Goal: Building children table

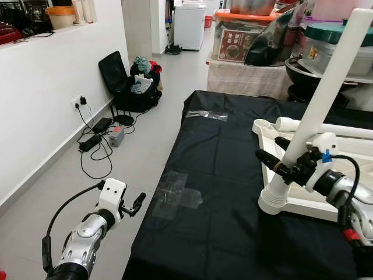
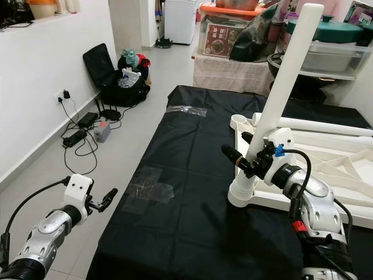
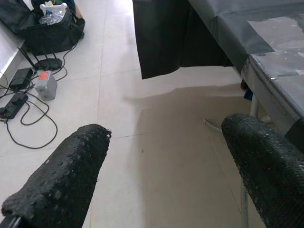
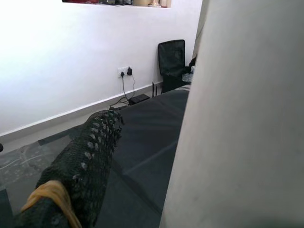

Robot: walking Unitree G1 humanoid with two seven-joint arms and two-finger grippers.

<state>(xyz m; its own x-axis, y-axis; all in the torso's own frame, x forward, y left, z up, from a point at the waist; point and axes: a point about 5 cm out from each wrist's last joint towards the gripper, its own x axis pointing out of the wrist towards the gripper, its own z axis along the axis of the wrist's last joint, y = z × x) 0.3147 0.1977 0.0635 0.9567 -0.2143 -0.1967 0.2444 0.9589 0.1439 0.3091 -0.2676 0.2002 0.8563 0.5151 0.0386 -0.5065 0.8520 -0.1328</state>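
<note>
right gripper (image 1: 278,156) open around the white table leg (image 1: 326,96), standing tilted in a corner socket of the upturned white tabletop (image 1: 303,201) on the black-covered table (image 1: 221,175) | left gripper (image 1: 135,205) spread over floor tiles | no legible writing; box label (image 1: 232,45) too small

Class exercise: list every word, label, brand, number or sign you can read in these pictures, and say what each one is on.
No text can be read here.
Printed box under the orange lid, behind the black-covered table: has lettering and pictures, too small and blurred to read.
Grey box on the floor by the cables: carries a red label, unreadable.
White table leg at the right gripper: no markings visible.
</note>
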